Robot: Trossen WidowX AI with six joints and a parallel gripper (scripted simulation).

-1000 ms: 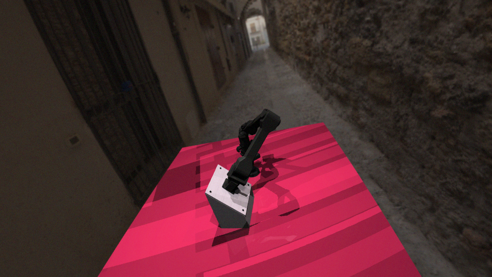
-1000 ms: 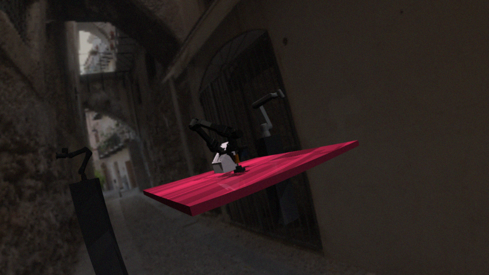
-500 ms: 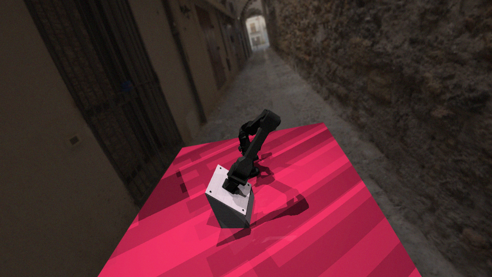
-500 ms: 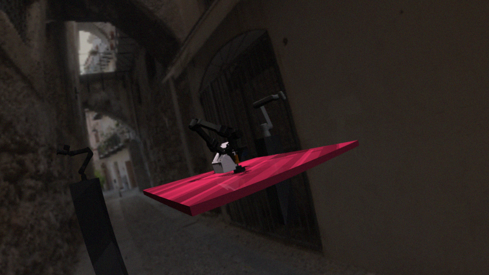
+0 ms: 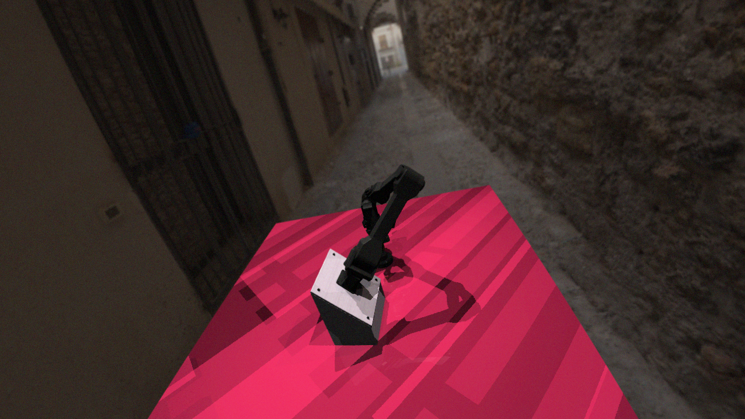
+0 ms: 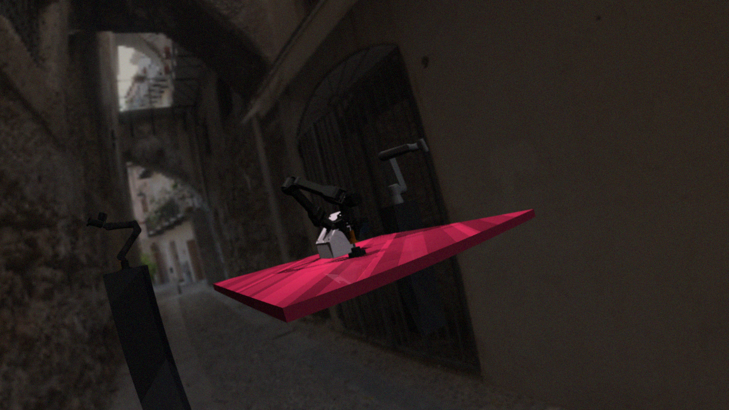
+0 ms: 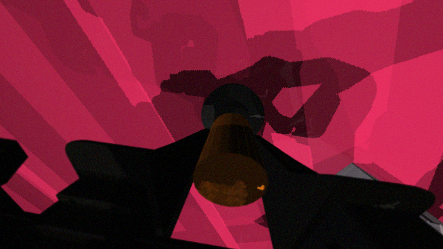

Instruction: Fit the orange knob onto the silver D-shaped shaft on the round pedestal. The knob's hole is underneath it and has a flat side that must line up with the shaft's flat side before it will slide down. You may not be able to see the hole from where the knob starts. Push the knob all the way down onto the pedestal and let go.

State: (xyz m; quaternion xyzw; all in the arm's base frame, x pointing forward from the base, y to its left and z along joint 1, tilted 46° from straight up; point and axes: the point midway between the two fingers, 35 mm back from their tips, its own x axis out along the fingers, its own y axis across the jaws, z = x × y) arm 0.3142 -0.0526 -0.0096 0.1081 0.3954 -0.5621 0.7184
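My gripper [image 7: 230, 135] is shut on the orange knob [image 6: 352, 235] [image 7: 230, 178] and holds it upright between its two black fingers. The dark round pedestal [image 5: 386, 259] [image 6: 357, 252] [image 7: 233, 93] stands beside the box that carries my arm. The knob is above the pedestal, its lower end close over it. I cannot tell whether the shaft has entered the hole. The silver shaft, its flat side and the knob's underside are hidden. In the top view the arm hides the knob.
A grey box [image 5: 348, 323] [image 6: 335, 245] with a silver top plate [image 5: 329, 276] carries my arm's base, right beside the pedestal. The pink table [image 5: 442, 375] [image 6: 306, 300] has patterned shadows across it. Another arm on a dark pillar [image 6: 137, 326] stands beyond the table.
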